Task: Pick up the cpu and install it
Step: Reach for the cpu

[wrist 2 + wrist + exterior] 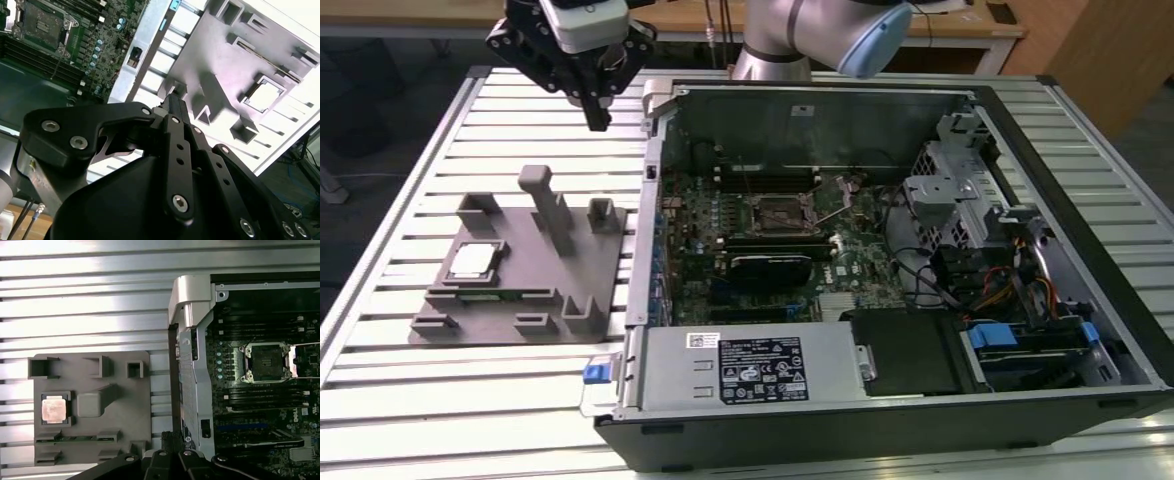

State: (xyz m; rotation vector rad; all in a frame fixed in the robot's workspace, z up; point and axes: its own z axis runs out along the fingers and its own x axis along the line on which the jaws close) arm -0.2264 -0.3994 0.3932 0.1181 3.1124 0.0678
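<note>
In the exterior view the claw (598,120) hangs pinched together and empty over the slatted table (507,125), just beside the open computer case's (651,130) corner. The cpu (474,260) lies well apart from it, toward the exterior view's left, in a recess of the grey tray (520,250), with upright posts (542,200) between them. The first wrist view looks into the bare socket (264,361) past the case wall, and the print on the power-supply box's (747,365) label cannot be read.

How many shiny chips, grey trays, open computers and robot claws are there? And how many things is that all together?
cpu: 1
tray: 1
computer: 1
gripper: 1
Total: 4
</note>
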